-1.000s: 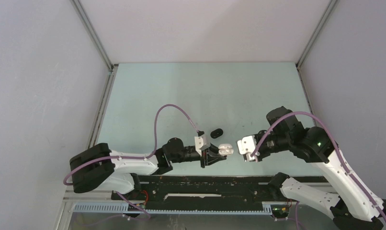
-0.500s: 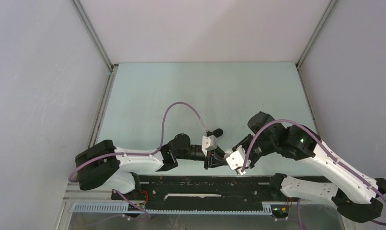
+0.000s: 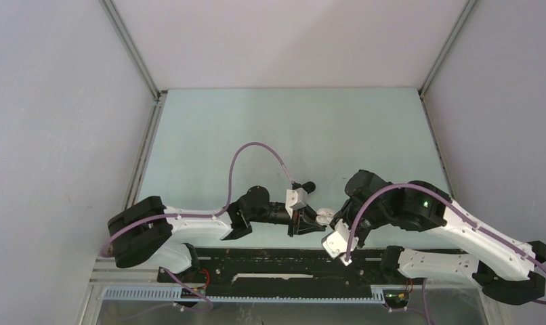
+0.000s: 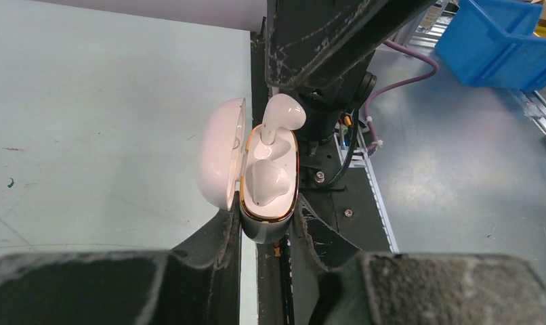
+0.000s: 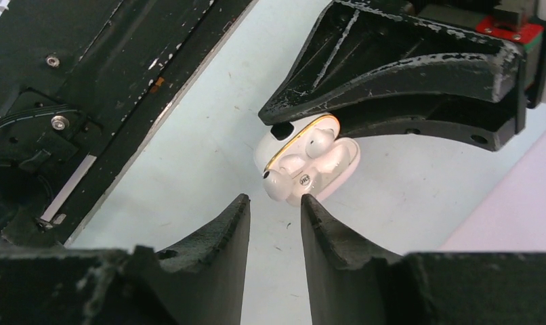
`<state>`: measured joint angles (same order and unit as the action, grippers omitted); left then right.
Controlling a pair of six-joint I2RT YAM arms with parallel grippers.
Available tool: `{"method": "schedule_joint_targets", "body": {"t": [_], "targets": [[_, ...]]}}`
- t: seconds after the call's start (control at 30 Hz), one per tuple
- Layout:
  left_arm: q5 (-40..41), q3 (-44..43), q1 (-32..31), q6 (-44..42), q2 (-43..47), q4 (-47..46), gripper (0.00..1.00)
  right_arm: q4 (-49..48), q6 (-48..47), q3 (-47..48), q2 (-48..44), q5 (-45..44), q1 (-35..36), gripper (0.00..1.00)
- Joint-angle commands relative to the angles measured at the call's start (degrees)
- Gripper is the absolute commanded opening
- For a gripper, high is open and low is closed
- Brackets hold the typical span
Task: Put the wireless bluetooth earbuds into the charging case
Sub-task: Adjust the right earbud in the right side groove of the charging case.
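Left fingers (image 4: 265, 222) of mine are clamped tight on the lower shell of the charging case (image 4: 267, 231). I hold it near the front edge of the pale green surface (image 3: 290, 128), its mouth turned towards my other arm. The case is a glossy white pebble with a thin gold rim, and its lid (image 4: 219, 156) is swung open to one side on the hinge. The first earbud (image 4: 267, 181), smooth and white, lies bedded in its hollow. The second earbud (image 4: 282, 116), also white, stands with its stem in the far slot and its rounded head sticking well out. My right fingers (image 5: 274, 206) are partly open with nothing between them, their tips just short of that protruding head. A black oval case (image 3: 308, 185) lies on the surface just beyond my left wrist.
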<state>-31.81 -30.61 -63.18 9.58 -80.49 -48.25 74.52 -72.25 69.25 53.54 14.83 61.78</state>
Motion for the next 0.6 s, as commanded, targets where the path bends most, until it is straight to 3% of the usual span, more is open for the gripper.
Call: {"method": "schedule_joint_targets", "body": {"t": [0.0,0.2,0.57], "targets": [[-1.65,-2.79,0.25,0.83,0.22,-1.41,0.00,0.53,1.11,0.36,1.73,-2.68,1.54,0.36],[-1.77,-2.37,0.25,0.87,0.85,-1.41,0.00,0.45,0.85,0.31,3.53,-3.92,1.63,0.32],[-1.35,-2.31,0.25,0.29,1.46,-1.15,0.00,-0.77,5.58,0.34,6.69,-5.89,1.57,0.15]]}}
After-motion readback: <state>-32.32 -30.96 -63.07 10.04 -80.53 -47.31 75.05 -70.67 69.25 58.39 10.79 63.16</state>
